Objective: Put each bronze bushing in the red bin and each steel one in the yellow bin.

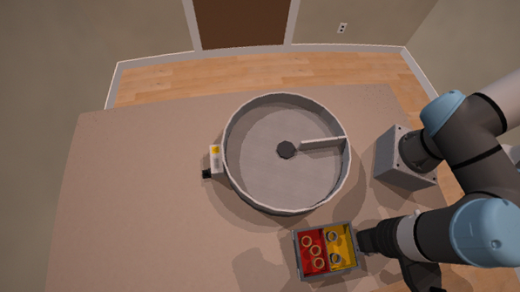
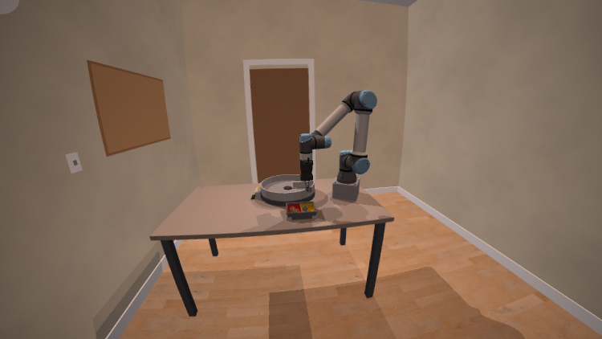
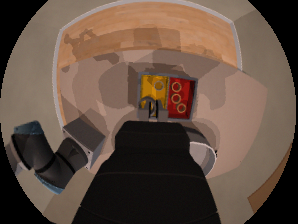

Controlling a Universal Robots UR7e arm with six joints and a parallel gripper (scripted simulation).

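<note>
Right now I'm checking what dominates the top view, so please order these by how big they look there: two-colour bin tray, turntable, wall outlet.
1. Turntable
2. Two-colour bin tray
3. Wall outlet

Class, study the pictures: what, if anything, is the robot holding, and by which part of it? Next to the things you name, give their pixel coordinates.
A grey, steel-looking bushing [image 3: 146,98], held by one side of its ring wall, with the rest of the ring jutting out.
</note>
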